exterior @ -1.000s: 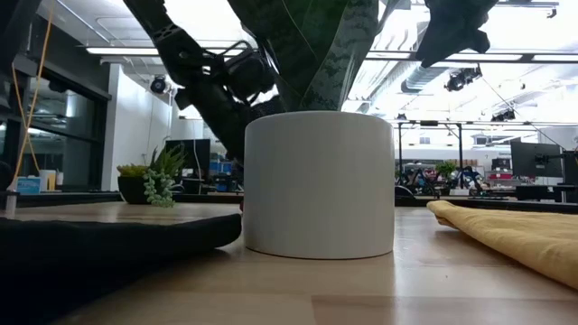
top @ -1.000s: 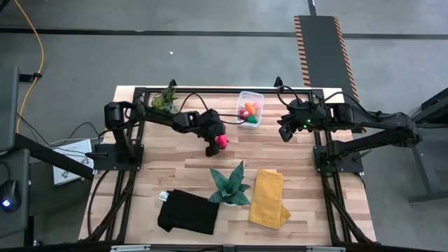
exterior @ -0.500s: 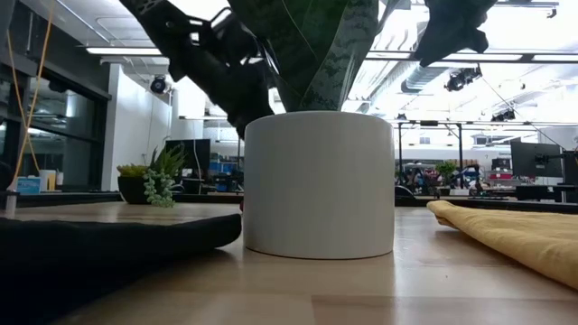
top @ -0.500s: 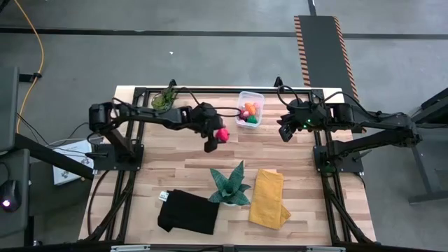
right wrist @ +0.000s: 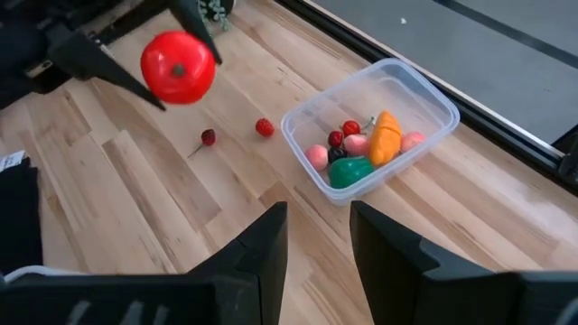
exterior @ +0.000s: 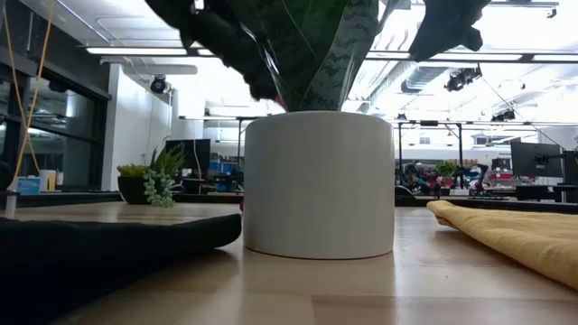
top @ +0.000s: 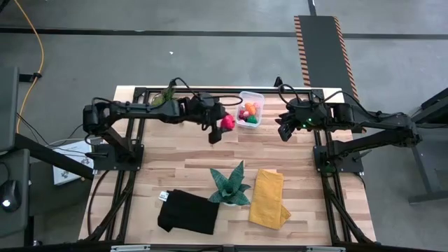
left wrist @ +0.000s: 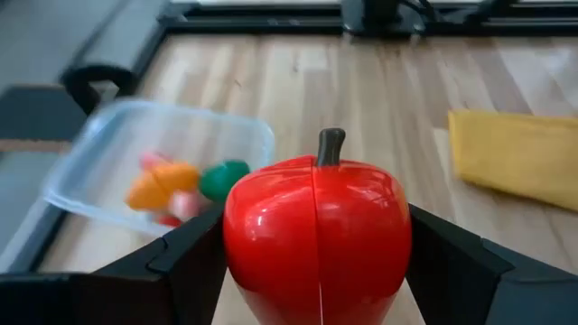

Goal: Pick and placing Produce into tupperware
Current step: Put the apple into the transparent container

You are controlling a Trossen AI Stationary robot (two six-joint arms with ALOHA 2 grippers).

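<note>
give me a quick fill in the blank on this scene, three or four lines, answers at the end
1. The left gripper holds a red toy ____.
2. The clear tub already holds several toy pieces; the orange piece lies ____ the tub.
3. Two small red pieces lie on the ____, outside the tub.
4. The right gripper holds ____.

Answers: apple; inside; table; nothing

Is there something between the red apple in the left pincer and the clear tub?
Yes. The left pincer holds the red apple just beside the clear tub; two small red pieces lie on the table between.
</note>
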